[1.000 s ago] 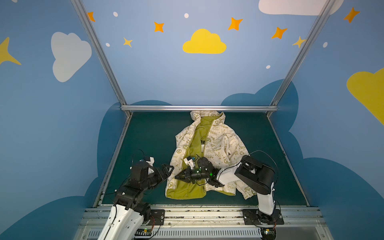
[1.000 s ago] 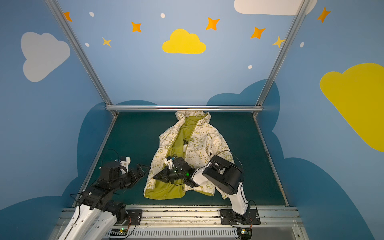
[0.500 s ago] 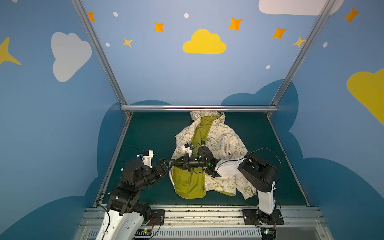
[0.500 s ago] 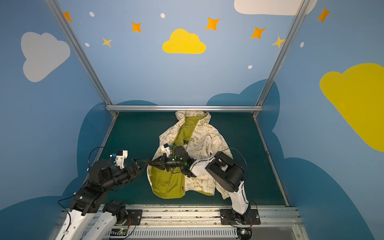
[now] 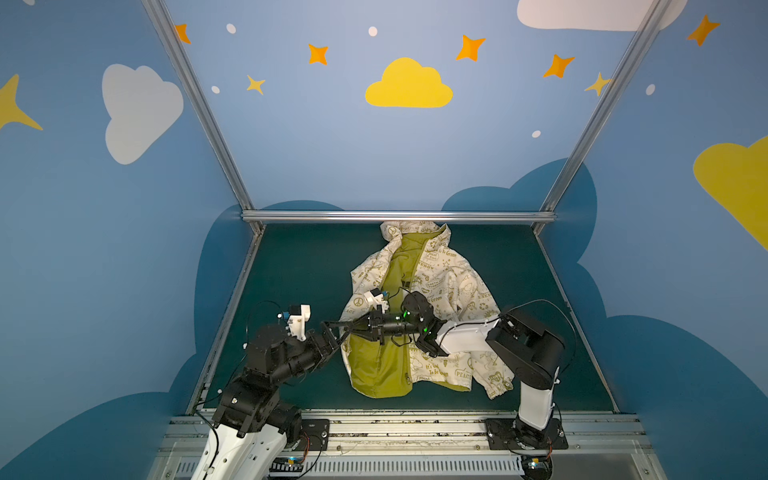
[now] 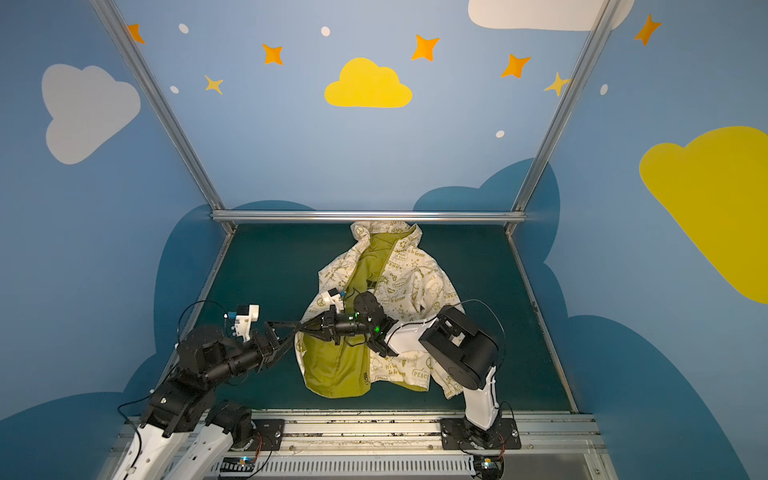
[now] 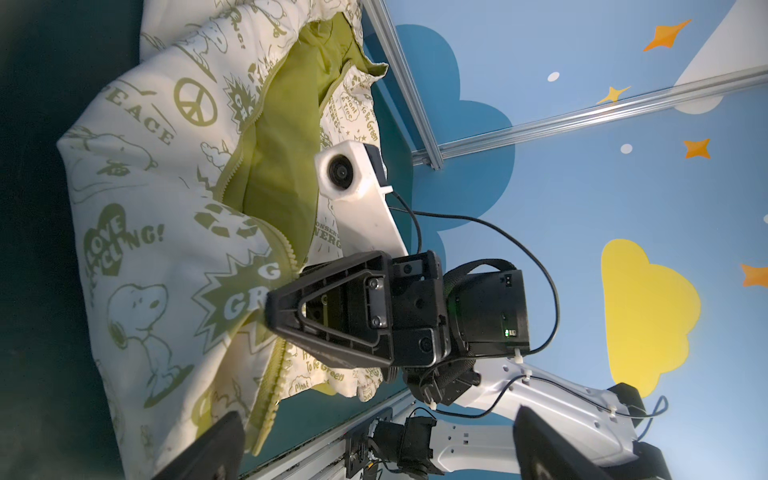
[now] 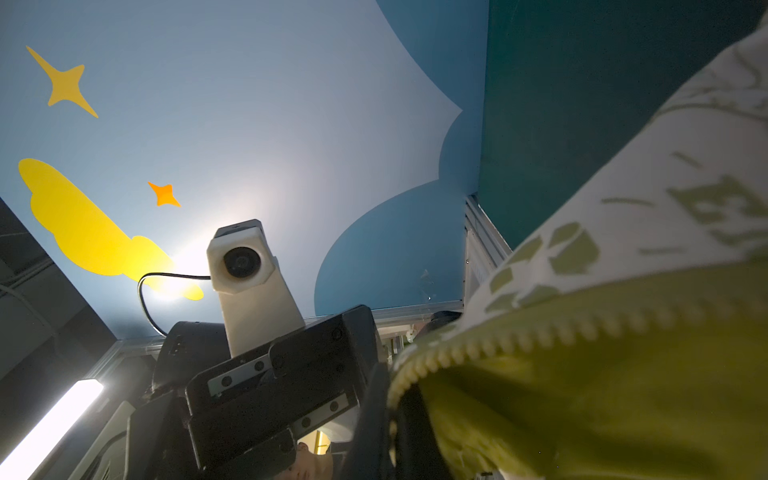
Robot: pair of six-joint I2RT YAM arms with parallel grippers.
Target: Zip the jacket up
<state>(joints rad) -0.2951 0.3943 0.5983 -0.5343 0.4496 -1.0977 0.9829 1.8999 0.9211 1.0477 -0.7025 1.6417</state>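
Note:
The cream jacket with olive prints lies unzipped on the dark green table, its lime lining showing. My right gripper reaches across to the left and is shut on the zipper edge of one front panel, holding it off the table. In the right wrist view the gripper pinches the toothed edge. My left gripper stands open just left of those tips. In the left wrist view this open gripper has nothing between its fingers. The zipper slider is not visible.
The table is walled by blue panels with aluminium posts and a rail right behind the hood. A metal base rail runs along the front edge. The right arm's white link lies over the jacket's lower half.
My right gripper has lifted the front panel's edge off the table, folding the panel. The left arm has risen and brought its open gripper level with it.

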